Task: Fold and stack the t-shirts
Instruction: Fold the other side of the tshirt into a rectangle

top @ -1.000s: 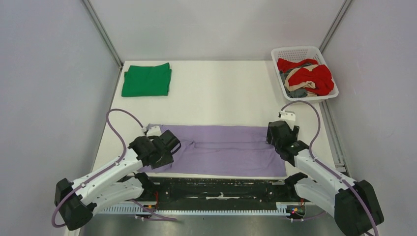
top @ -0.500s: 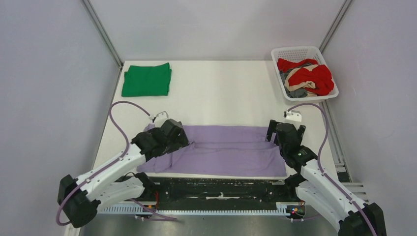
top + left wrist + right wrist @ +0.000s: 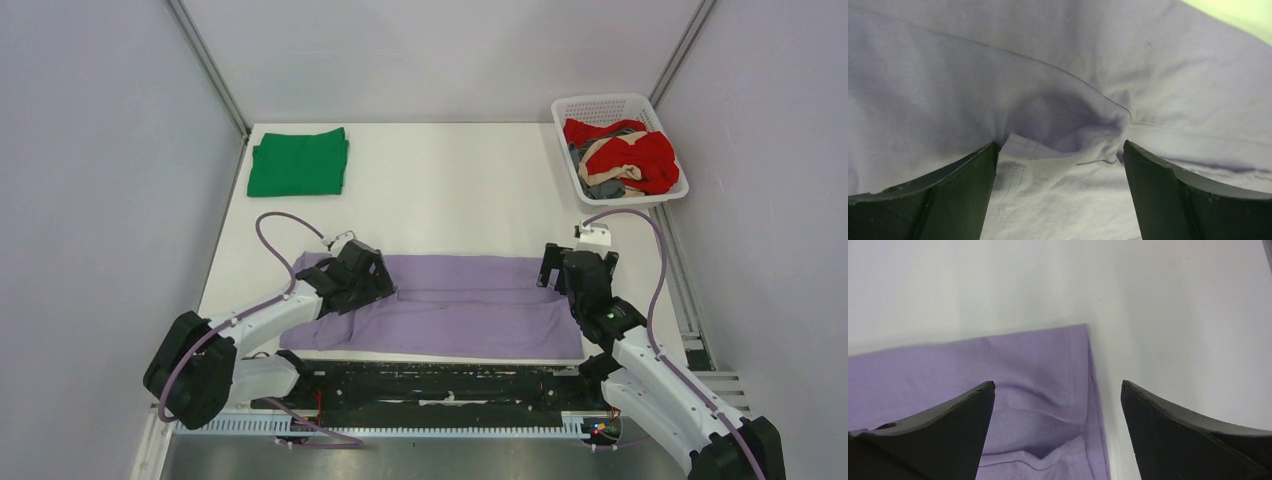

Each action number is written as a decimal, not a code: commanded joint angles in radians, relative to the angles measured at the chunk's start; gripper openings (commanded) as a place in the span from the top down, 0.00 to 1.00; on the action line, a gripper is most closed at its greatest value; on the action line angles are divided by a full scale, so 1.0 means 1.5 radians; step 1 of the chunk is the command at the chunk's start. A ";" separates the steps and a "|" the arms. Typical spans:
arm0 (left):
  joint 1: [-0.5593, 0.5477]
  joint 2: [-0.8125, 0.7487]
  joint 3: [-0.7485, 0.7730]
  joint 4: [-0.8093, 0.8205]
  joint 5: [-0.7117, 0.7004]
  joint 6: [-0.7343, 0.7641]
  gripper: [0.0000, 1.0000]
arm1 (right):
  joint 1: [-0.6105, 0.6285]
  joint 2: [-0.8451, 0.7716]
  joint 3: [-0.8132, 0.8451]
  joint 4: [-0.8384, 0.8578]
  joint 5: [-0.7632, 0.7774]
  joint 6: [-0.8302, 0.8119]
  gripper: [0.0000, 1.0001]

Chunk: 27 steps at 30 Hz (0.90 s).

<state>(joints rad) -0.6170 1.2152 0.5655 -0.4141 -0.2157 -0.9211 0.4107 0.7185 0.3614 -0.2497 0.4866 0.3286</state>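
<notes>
The pale lavender t-shirt (image 3: 465, 305) lies folded into a long band across the near part of the table. My left gripper (image 3: 372, 270) is open over its left end, jaws straddling a puckered sleeve fold (image 3: 1063, 150). My right gripper (image 3: 562, 268) is open over the shirt's far right corner (image 3: 1068, 355), with a layered fold between the jaws. The green t-shirt (image 3: 298, 162) lies folded at the far left. Red, tan and grey shirts (image 3: 622, 158) are heaped in the basket.
A white lattice basket (image 3: 572, 112) stands at the far right corner. Grey walls close in both sides. A black rail (image 3: 450, 385) runs along the near edge between the arm bases. The white table (image 3: 450, 200) shows between the shirts.
My left gripper has moved right and farther onto the lavender shirt's left end. My right gripper has shifted slightly away from me, toward the shirt's far right corner. The shirts have not moved.
</notes>
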 commanded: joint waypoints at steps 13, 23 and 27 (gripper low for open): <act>-0.138 -0.161 -0.057 0.057 0.087 0.044 0.00 | 0.002 0.009 -0.033 0.066 -0.052 -0.018 0.02; -0.226 -0.078 -0.060 0.198 0.126 0.079 0.00 | 0.002 -0.029 -0.054 0.102 -0.095 -0.045 0.02; -0.321 -0.075 -0.015 0.167 0.073 0.137 0.00 | 0.002 -0.029 -0.068 0.135 -0.141 -0.064 0.02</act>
<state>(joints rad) -0.9859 1.1030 0.4671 -0.1997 -0.0525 -0.8352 0.4107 0.6804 0.2768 -0.1326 0.3492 0.2749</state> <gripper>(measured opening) 0.994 0.979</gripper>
